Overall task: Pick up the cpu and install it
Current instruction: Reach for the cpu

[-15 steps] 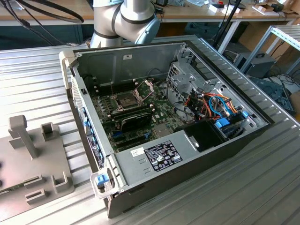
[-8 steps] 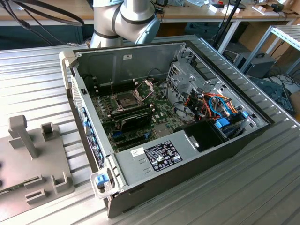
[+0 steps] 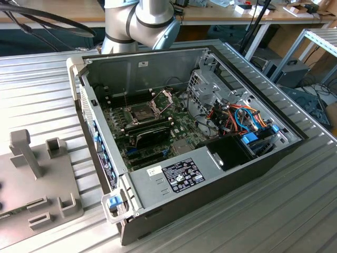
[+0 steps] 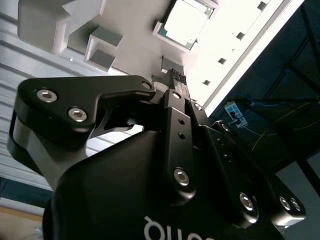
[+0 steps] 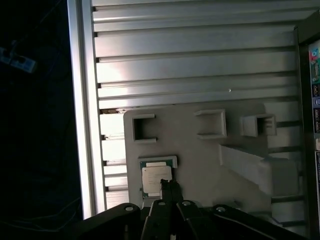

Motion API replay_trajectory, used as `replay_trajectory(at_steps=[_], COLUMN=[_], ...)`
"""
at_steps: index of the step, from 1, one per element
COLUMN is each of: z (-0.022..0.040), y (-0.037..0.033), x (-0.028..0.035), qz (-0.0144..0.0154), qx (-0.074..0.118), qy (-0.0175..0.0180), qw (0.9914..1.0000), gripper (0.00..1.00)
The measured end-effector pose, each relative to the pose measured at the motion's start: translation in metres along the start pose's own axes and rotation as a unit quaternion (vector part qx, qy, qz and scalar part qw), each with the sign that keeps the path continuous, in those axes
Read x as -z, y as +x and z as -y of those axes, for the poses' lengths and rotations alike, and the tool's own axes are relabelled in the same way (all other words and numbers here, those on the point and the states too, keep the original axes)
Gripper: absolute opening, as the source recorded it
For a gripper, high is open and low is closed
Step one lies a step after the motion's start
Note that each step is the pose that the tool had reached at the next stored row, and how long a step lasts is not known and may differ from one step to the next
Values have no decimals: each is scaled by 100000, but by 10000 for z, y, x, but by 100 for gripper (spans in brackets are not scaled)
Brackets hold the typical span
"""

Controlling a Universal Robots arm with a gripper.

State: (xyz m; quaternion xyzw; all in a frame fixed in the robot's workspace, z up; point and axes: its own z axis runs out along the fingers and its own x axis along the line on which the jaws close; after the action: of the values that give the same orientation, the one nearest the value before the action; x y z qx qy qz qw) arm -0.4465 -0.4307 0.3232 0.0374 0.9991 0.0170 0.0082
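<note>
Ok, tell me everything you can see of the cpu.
The cpu is a small flat square chip with a pale silver metal top and a green rim. It lies flat, top up, in a shallow seat on the grey fixture plate. The gripper hangs close by, clear of it in the second wrist view.

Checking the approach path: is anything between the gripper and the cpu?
Nothing: in the second wrist view, bare grey fixture plate separates gripper and cpu.

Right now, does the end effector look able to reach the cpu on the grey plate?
Probably yes. In the first wrist view the end effector hangs close by the cpu, which lies uncovered on the grey plate, and nothing stands between them. Its fingers look shut.
</note>
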Motion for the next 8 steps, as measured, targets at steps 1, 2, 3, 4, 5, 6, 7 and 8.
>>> replay_trajectory(at_steps=[1, 2, 3, 4, 5, 6, 7, 8], z=[16, 27, 42, 53, 63, 72, 82, 90], y=[2, 3, 4, 6, 7, 9, 10, 12], x=[-13, -26, -43, -56, -68, -79, -90, -101], qz=[-40, -70, -126, -181, -232, -273, -331, -434], qx=[-4, -4, -5, -6, -6, -8, -12, -17], qy=[10, 7, 13, 21, 25, 31, 38, 70], qw=[100000, 100000, 100000, 100000, 100000, 100000, 99999, 99999], gripper=[11, 11, 11, 11, 11, 11, 11, 11])
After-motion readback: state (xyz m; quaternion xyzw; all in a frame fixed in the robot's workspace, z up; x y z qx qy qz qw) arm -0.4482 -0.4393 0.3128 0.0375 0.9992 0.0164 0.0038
